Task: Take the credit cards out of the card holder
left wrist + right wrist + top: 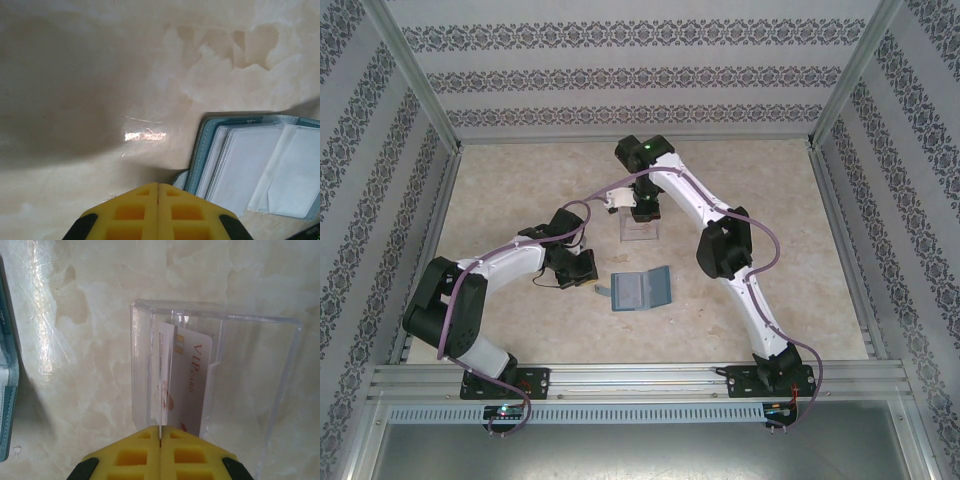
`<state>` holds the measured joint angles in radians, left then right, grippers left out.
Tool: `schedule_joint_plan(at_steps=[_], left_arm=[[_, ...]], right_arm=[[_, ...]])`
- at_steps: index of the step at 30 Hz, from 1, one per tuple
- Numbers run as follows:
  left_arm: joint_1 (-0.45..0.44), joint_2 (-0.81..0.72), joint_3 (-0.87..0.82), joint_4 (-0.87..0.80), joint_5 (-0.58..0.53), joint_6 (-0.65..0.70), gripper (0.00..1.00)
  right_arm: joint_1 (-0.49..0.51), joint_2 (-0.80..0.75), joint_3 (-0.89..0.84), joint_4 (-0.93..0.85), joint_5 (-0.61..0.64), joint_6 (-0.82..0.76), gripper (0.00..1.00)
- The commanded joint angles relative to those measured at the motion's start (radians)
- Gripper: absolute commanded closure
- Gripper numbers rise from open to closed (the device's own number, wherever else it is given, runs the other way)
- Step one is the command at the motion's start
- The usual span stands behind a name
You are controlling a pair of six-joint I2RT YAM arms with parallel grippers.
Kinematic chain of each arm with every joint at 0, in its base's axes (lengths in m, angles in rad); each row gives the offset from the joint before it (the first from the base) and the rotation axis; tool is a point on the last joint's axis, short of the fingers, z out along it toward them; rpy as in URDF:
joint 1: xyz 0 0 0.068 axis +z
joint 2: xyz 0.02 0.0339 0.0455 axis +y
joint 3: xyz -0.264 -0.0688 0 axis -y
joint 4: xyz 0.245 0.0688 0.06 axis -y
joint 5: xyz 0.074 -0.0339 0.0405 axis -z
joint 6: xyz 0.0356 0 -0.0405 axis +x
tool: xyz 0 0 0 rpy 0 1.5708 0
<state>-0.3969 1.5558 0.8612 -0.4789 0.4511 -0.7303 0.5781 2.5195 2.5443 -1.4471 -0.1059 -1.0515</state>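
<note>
The teal card holder (640, 290) lies open on the table, its pale pockets (250, 165) facing up. My left gripper (158, 186) is shut at the holder's left edge, over a small tab (181, 179) that sticks out from under the fingers. Nothing shows between them. From above, this gripper (590, 275) sits just left of the holder. My right gripper (160, 429) is shut on a pale credit card (160, 390), seen edge-on and reaching into a clear tray (250, 370). A pale "VIP" card (192, 380) stands in that tray.
The clear tray (640, 232) stands behind the holder, under my right gripper (642, 208). The holder's teal edge (5, 390) shows at the left of the right wrist view. Patterned walls and metal rails (620, 378) bound the marbled table.
</note>
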Motion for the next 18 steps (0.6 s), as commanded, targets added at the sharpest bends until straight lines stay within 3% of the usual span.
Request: schedule_joint_plan(at_steps=[1,7,13,18], left_arm=[[0.01,0.014,0.011,0.008,0.01,0.006,0.98],[0.011,0.018,0.019,0.004,0.012,0.008,0.98],[0.012,0.02,0.023,0.005,0.014,0.006,0.98],[0.011,0.021,0.024,0.009,0.02,0.003,0.98]], right_arm=[[0.0,0.025,0.028,-0.027,-0.032,-0.007,0.98],[0.005,0.046,0.024,-0.029,-0.039,-0.008,0.95],[0.008,0.052,0.029,-0.007,0.016,-0.013,0.79],[0.008,0.019,0.037,0.021,0.06,-0.012,0.77]])
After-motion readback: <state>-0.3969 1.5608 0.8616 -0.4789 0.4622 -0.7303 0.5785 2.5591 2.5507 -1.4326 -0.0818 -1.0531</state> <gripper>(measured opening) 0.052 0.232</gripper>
